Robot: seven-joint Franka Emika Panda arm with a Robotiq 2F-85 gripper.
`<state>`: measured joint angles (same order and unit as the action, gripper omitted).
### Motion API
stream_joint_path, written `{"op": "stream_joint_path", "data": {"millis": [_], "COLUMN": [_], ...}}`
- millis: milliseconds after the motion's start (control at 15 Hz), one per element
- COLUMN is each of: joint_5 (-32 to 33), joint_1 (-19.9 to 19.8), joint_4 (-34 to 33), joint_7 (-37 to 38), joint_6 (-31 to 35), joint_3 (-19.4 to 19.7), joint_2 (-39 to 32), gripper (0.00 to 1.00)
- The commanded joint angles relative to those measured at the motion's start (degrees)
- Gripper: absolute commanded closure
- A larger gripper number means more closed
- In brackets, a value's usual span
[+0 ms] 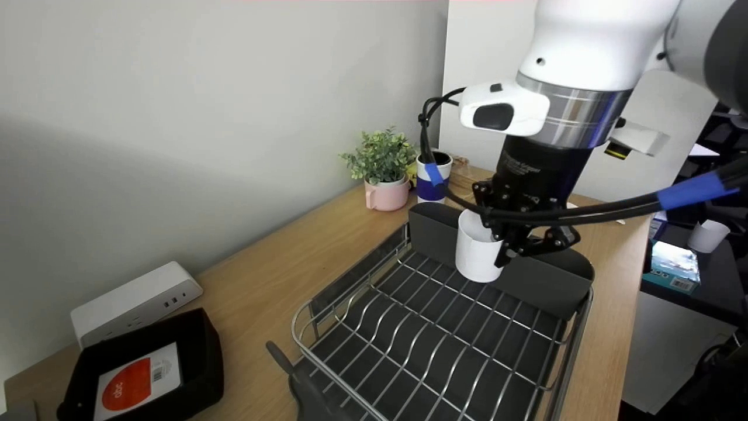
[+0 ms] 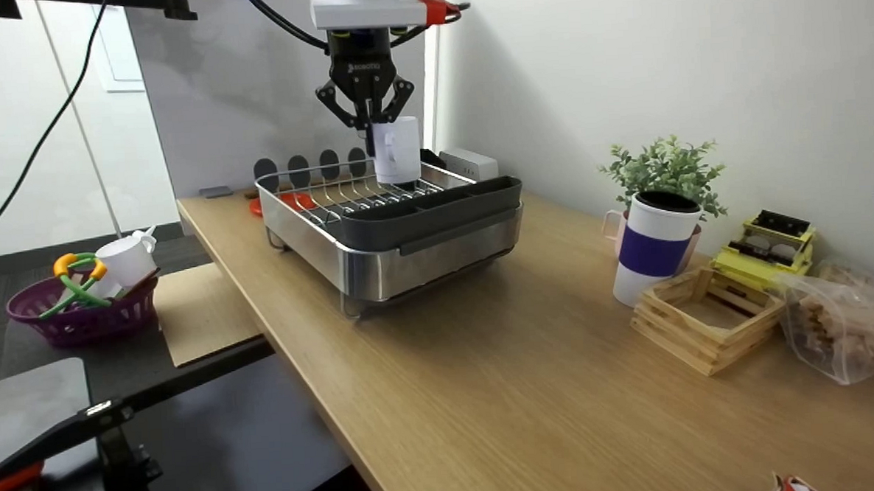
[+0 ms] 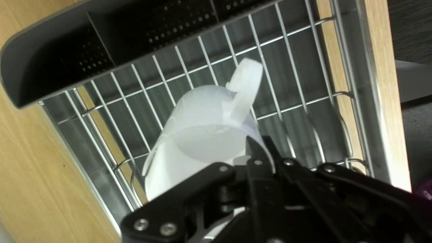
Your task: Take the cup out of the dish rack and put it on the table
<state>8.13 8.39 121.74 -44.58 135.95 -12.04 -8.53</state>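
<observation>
Wrist view, lower ctr: gripper (image 3: 259,145), jaws nearly together, pinching the wall of the white mug (image 3: 202,108), one finger inside, one outside. Mug abt upright, handle (image 3: 248,84) twd top of frame. In both exterior views, mug over the wire dish rack (image 2: 300,240), near its grey cutlery trough (image 2: 436,216); can't tell if base clears wires. Rack sits on wooden table (image 2: 502,375), upper ctr in an exterior view, w/ purple-banded tumbler (image 2: 653,251), potted plant (image 2: 658,166) & slatted crate (image 2: 677,334) at R of frame.
</observation>
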Motion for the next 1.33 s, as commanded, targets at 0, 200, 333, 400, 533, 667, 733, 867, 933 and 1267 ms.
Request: {"op": "stream_joint_path", "data": {"millis": [0,200,333,400,533,667,733,867,933,1267], "joint_5": [-1.48,-0.54,-0.54,-0.54,-0.54,0.22,-0.13,0.36,0.37,-3.5], "joint_1": [-0.8,0.3,0.36,0.35,0.33,0.41,0.52,0.78,0.93,1.49], "joint_4": [7.33,3.09,3.01,3.01,2.91,3.55,4.62,6.94,7.84,13.14], "joint_7": [-0.69,0.04,0.04,0.04,0.04,0.15,0.31,1.6,2.07,4.11], "joint_6": [4.12,0.94,0.96,0.96,0.97,1.64,2.05,3.25,3.61,7.82], "joint_3": [0.63,0.74,0.66,0.65,0.62,0.61,0.44,0.39,0.38,1.96], "joint_2": [8.26,5.0,4.45,4.23,3.92,4.41,5.9,9.11,10.67,20.38], "gripper": [0.99,0.98,0.98,0.98,0.98,0.99,0.99,0.99,0.99,0.99]}}
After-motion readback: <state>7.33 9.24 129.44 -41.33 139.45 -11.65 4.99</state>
